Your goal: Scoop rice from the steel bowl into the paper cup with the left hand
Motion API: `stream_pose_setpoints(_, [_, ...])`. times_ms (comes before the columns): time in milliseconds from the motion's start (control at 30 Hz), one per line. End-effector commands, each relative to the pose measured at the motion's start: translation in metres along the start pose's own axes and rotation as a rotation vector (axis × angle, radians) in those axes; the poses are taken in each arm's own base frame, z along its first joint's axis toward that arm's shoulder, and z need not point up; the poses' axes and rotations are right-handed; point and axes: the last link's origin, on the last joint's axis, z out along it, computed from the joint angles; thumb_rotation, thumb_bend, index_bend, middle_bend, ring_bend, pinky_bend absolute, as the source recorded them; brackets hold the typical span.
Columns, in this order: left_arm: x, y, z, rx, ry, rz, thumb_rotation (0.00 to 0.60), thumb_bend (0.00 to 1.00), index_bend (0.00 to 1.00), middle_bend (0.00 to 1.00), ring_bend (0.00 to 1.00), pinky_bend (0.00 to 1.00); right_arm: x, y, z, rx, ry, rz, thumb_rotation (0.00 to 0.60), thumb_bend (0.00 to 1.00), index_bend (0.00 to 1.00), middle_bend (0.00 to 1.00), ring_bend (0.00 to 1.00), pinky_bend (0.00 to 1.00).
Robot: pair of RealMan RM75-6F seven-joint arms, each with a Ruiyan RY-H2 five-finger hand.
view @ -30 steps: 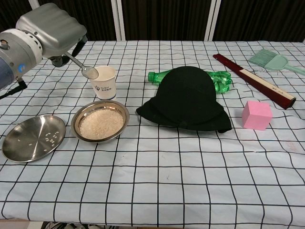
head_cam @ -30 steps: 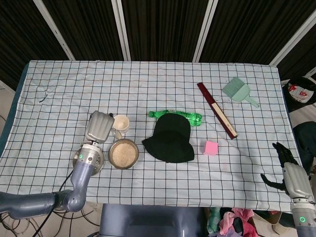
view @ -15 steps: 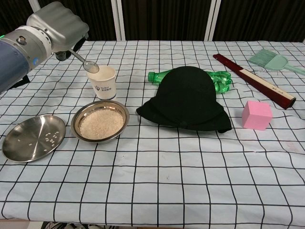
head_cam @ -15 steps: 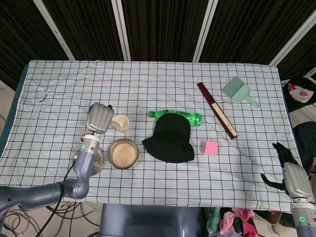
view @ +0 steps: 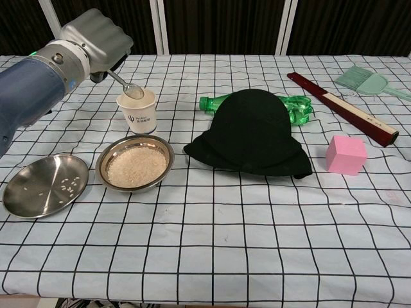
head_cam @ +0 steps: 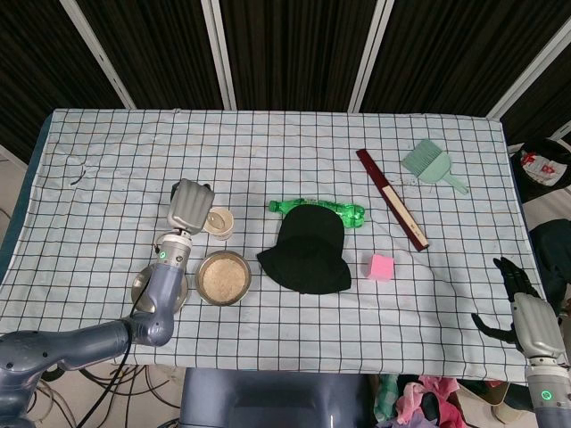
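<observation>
My left hand (view: 96, 40) (head_cam: 189, 205) grips a metal spoon (view: 128, 86), and the spoon's bowl hangs over the mouth of the white paper cup (view: 137, 111) (head_cam: 219, 222). A steel bowl (view: 135, 162) (head_cam: 223, 276) with rice in it sits just in front of the cup. My right hand (head_cam: 522, 312) rests off the table's near right corner, fingers spread and holding nothing; the chest view does not show it.
A flat steel plate (view: 43, 185) with a few rice grains lies left of the bowl. A black hat (view: 252, 131) covers part of a green bottle (view: 297, 106). A pink cube (view: 346, 154), a dark red stick (view: 342, 108) and a green brush (view: 363, 81) lie to the right.
My left hand has moved right with the spoon, bringing its bowl from the cup's left edge to above the cup's mouth. The right hand has stayed still.
</observation>
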Motion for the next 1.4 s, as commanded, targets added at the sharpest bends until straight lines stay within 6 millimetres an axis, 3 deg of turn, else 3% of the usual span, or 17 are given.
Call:
stream_pose_setpoints(33, [0.001,0.004,0.002,-0.006,0.004,0.008,0.6,0.51,0.77,1.0,1.0,1.0,0.0,0.0,0.0,0.001,-0.001,0.0,0.6,0.21,0.0,0.0,0.0,0.17])
stream_pose_setpoints(833, [0.002,0.008,0.007,-0.095,0.103,0.276,0.6,0.51,0.77,1.0,1.0,1.0,0.001,0.0,0.0,-0.002,0.002,0.015,0.6,0.21,0.0,0.0,0.0,0.17])
stream_pose_setpoints(1233, [0.008,0.013,0.01,-0.174,0.229,0.502,0.6,0.51,0.77,1.0,1.0,1.0,0.001,0.0,0.0,0.001,0.005,0.02,0.6,0.21,0.0,0.0,0.0,0.17])
stream_pose_setpoints(1400, [0.012,0.015,0.011,-0.236,0.313,0.674,0.6,0.51,0.77,1.0,1.0,1.0,0.001,0.0,-0.001,0.0,0.005,0.025,0.6,0.21,0.0,0.0,0.0,0.17])
